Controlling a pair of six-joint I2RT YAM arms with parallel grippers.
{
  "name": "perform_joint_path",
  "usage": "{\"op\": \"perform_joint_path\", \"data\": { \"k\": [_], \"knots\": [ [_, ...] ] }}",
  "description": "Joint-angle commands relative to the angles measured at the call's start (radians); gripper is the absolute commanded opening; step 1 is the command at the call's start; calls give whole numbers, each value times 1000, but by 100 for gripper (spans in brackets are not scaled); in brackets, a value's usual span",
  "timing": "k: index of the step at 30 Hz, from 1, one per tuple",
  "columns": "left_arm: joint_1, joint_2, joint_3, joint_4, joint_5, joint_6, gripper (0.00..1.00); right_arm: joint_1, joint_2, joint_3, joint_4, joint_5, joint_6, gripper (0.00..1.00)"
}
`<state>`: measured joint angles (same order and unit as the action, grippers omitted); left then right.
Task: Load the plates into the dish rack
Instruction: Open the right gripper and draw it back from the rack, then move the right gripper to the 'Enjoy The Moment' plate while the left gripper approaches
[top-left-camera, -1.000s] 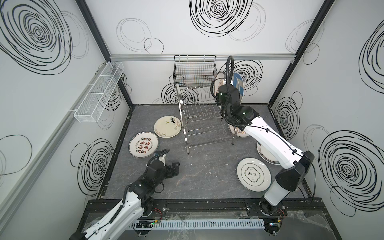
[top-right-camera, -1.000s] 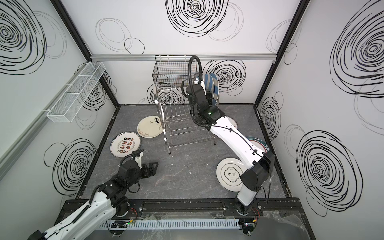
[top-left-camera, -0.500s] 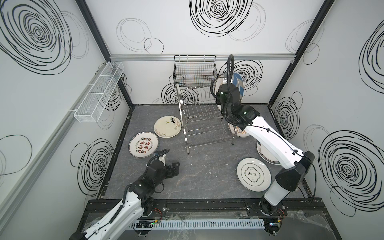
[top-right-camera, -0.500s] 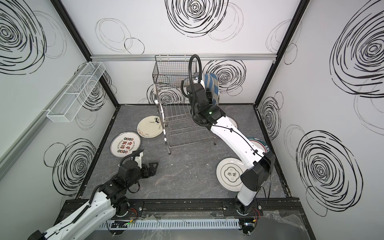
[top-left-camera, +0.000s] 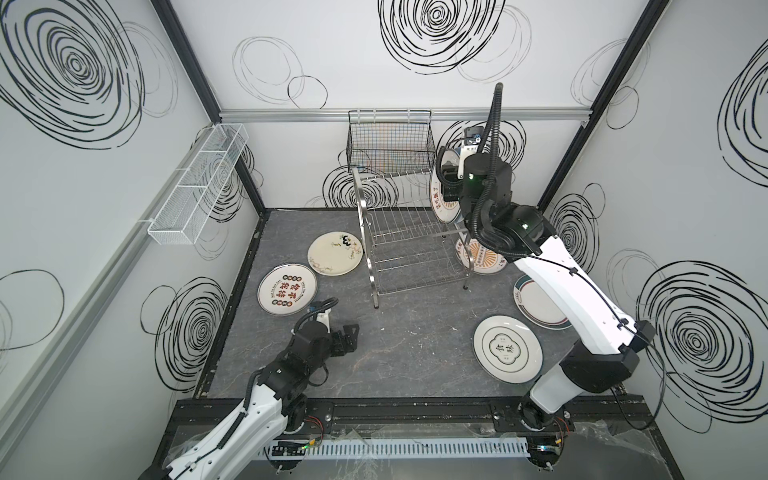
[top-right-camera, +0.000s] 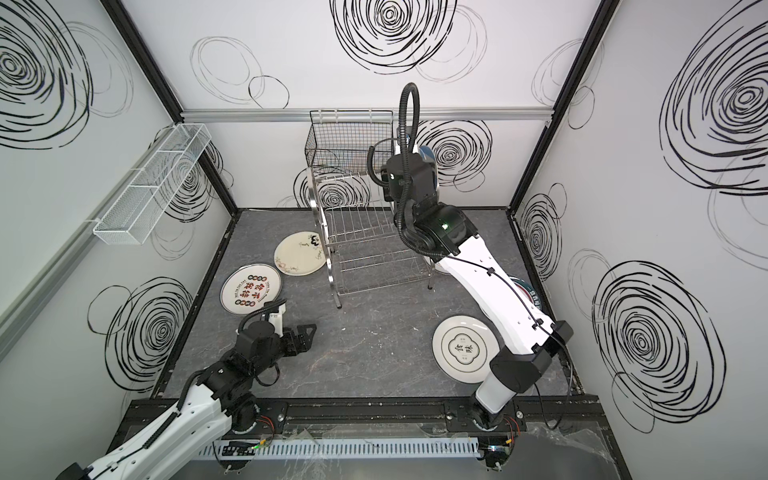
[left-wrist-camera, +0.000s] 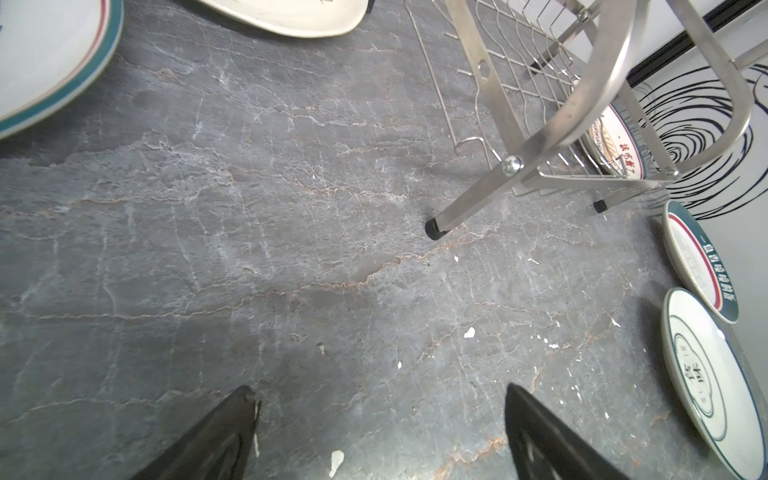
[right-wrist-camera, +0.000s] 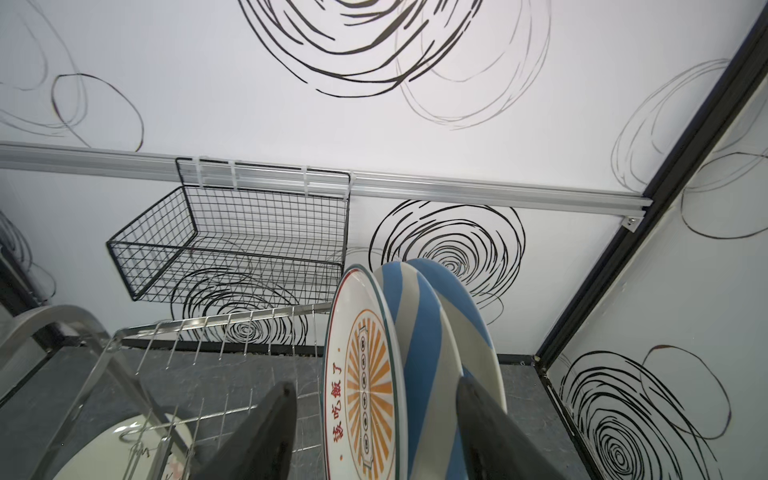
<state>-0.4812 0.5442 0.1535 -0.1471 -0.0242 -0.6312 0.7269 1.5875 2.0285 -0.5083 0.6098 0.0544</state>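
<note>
Jaws: right gripper (right-wrist-camera: 374, 386) spread astride sunburst plate (right-wrist-camera: 365, 365) in rack (right-wrist-camera: 58, 316), upper centre in both top views, partly hidden by arm; left gripper (left-wrist-camera: 378, 388) spread, empty, lower left.

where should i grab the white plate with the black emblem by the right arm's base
By its rim: the white round plate lies flat on the grey table, so only the raised edge offers a hold. Probably from above, on the side facing the right arm.
</note>
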Motion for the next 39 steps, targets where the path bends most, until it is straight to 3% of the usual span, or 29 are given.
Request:
{"op": "perform_joint_path", "data": {
  "k": [1, 7, 13, 18, 23, 28, 34, 39],
  "knots": [
    [9, -15, -12, 38, -10, 10, 96, 21, -106, -26, -69, -126, 29, 68],
    [9, -25, -12, 34, -25, 7, 96, 23, -341, -315, 0, -478, 63, 73],
    [8, -40, -7, 15, -63, -8, 96, 26, -548, -668, 119, -752, 118, 75],
    [6, -38, 18, -11, -162, -52, 96, 51, -689, -1006, 283, -920, 167, 76],
    [5, 24, 95, -11, -267, -86, 96, 104, -783, -1246, 413, -911, 196, 76],
    [14, 256, 271, -24, -380, -3, 96, 148, -857, -1393, 514, -896, 217, 77],
    [92, 512, 436, -7, -312, 60, 96, 150, -912, -1477, 527, -901, 228, 78],
    [162, 627, 504, -10, -255, 85, 96, 149, -964, -1530, 539, -905, 225, 79]
  ]
}}
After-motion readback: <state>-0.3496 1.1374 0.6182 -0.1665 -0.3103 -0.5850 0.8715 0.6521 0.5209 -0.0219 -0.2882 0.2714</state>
